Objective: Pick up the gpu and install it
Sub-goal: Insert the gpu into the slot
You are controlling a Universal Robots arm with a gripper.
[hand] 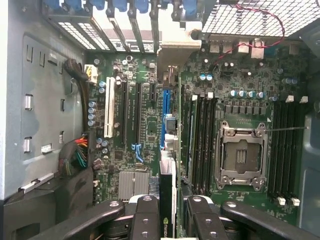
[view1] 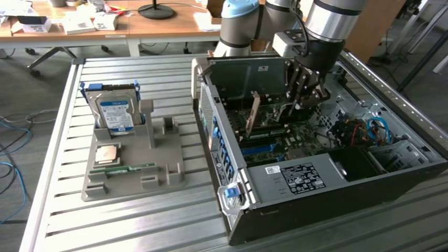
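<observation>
- One gpu [hand: 167, 192], seen edge-on in the wrist view and standing upright inside the computer case [view1: 318, 181]. It is in line with the blue slot [hand: 166, 107] on the motherboard [hand: 150, 125], an attitude that suits pressing it straight in. Whether it is seated cannot be told.
- One gripper [view1: 299, 102], reaching down into the case. Its fingers [hand: 146, 217] are nearly closed, one on each face of the gpu, and appear to clamp it. Holding it by the top edge keeps the connector edge free.
- One grey holder tray [view1: 164, 181], at the exterior view's left of the case. Its slots keep each part upright or flat for picking.
- One hard drive [view1: 115, 113], standing upright in the tray.
- One processor chip [view1: 106, 153] and one green memory stick [view1: 125, 169], lying flat in the tray.
- One table [view1: 105, 226] of aluminium slats, carrying both case and tray.
- Several wooden desks [view1: 175, 26] behind the table; blue cables [view1: 10, 157] on the grey floor.
</observation>
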